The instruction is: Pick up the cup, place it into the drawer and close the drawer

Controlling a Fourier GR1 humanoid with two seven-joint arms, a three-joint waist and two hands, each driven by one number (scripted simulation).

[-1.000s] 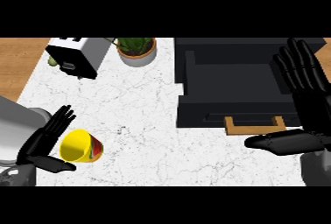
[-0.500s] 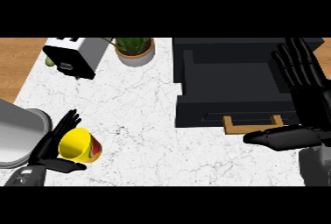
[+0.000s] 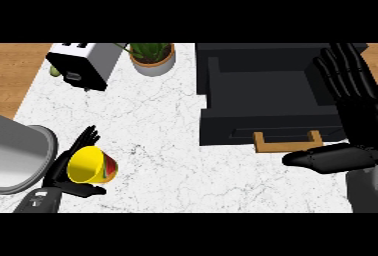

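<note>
Presently, at the far left, my left hand (image 3: 59, 176) is bracketing the yellow cup (image 3: 87, 166). The fingers (image 3: 83, 140) are standing nearly straight along its left side and the thumb is lying beneath it, so the hand is spread apart rather than clamped. The cup is resting on the white tabletop (image 3: 162, 125) near the lower left corner, upright with its mouth showing, and well apart from the drawer.

Further along, a toaster (image 3: 81, 62) and a potted plant (image 3: 151, 55) are sitting at the tabletop's back edge. To the right, the dark drawer (image 3: 251, 131) is standing open, with its wooden handle (image 3: 288, 142) facing me. At the far right, my right hand (image 3: 354, 115) is resting open, fingers up, beside the drawer's right wall and holding nothing.

Judgement: the pick-up step is in hand, and the grasp is not yet closed. The next move is calling for curling fingers and thumb round the cup, lifting it, and carrying it rightward over the drawer's front wall before lowering it in.
</note>
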